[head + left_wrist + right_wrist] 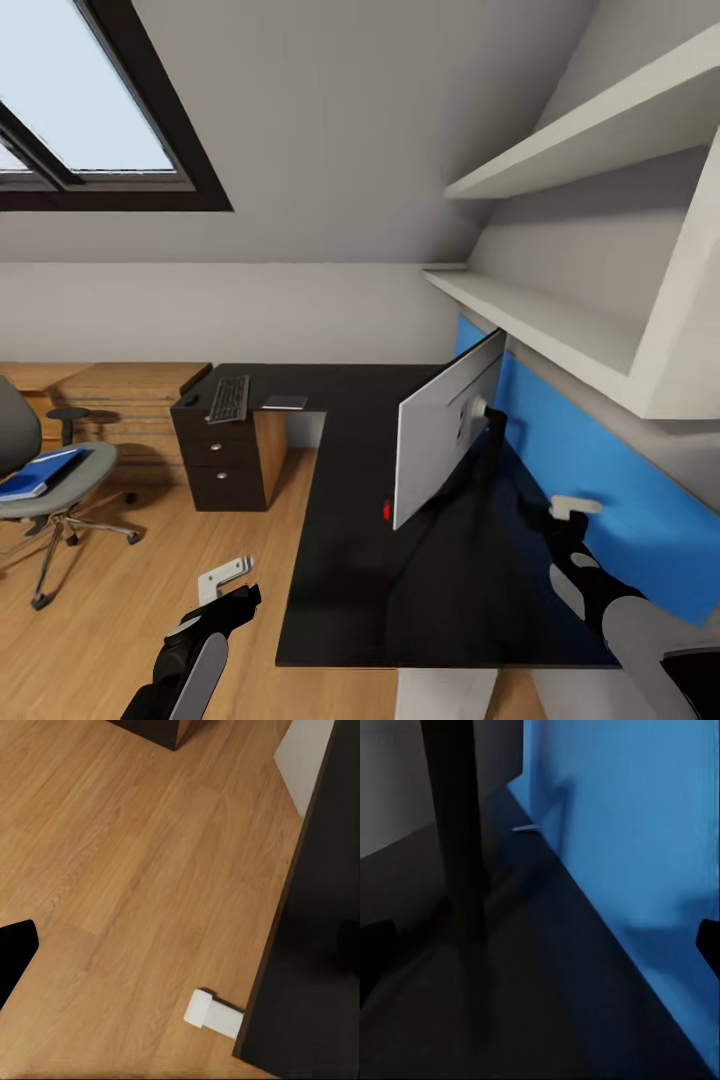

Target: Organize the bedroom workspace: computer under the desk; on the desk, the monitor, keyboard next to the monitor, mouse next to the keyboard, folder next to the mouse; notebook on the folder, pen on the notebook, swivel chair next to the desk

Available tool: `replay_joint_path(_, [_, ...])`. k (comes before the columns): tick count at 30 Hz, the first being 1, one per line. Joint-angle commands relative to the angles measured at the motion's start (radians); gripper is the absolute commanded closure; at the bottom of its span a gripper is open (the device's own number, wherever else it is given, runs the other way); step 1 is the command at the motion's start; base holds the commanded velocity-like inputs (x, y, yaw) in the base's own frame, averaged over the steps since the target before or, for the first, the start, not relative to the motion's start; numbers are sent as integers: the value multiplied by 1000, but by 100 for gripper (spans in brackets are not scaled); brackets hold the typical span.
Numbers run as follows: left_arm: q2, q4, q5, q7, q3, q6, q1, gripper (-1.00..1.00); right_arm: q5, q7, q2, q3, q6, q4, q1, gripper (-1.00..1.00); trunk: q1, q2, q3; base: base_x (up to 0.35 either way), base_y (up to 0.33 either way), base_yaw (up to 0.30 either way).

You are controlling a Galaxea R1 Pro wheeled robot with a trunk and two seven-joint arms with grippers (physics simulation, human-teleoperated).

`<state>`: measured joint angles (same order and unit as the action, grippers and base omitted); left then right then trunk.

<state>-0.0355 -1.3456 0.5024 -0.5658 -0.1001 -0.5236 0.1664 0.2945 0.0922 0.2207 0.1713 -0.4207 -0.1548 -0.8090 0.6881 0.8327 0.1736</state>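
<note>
At the far left the grey padded swivel chair (45, 470) on its chrome star base stands on the warm plank floor (150, 580), well apart from the bench, so it has yet to be brought alongside; the flat bright-blue folder (38, 473) lies on its seat, waiting to be carried over. Farther right, the long grey-keyed keyboard (229, 398) rests on the far wing of the glossy black L-shaped bench (350, 580), above the silver-knobbed drawers, with a thin dark flat slab just beside it that may be the notebook, though it is too small to be sure. The left gripper (225, 580) hangs over the floor beside the bench edge, its black fingers parted and holding nothing. The large flat monitor (445, 440) stands on the bench turned edge-on, showing its pale smooth back. The right gripper (572, 510) reaches in behind it near the black stand post (454, 870) and matte blue back panel (600, 470), probably to turn the screen; whether it is open I cannot tell.
</note>
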Motion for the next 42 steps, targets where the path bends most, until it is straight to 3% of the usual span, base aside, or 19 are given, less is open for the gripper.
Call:
replay_joint_path(1, [0, -1, 10, -9, -1, -1, 1, -100, 6, 4, 0, 9, -2, 0, -1, -100, 0, 1, 2, -335, 109, 0])
replay_joint_path(19, [0, 2, 11, -10, -3, -1, 1, -100, 6, 4, -1, 8, -3, -12, -1, -100, 0, 1, 2, -301, 184, 0])
replay_joint_path(26, [0, 17, 13, -12, -2, -1, 1, -100, 8, 4, -2, 7, 0, -44, -1, -100, 0, 1, 2, -92, 75, 0])
replay_joint_path(29, [0, 53, 14, -11, -2, -1, 1, -100, 8, 6, -25, 5, 57, -124, 1, -100, 0, 1, 2, -10, 8, 0])
replay_joint_path(34, [1, 70, 13, -11, -3, 0, 1, -100, 8, 16, -38, 3, 264, -334, 64, -100, 0, 1, 2, -2, 2, 0])
replay_joint_path(35, [1, 76, 13, -11, -3, 2, 1, -100, 8, 50, -40, 2, 336, -468, 126, -100, 0, 1, 2, 0, 0, 0])
replay_joint_path(38, [2, 81, 12, -11, -3, 3, 1, -100, 9, 142, -41, 3, 437, -669, 224, -100, 0, 1, 2, 0, 0, 0])
replay_joint_path(40, [2, 83, 12, -11, -3, 3, 1, -100, 11, 242, -43, 5, 533, -854, 310, -100, 0, 1, 2, 0, 0, 0])
replay_joint_path(42, [1, 84, 12, -11, -3, 3, 1, -100, 13, 296, -46, 6, 590, -957, 354, -100, 0, 1, 2, 0, 0, 0])
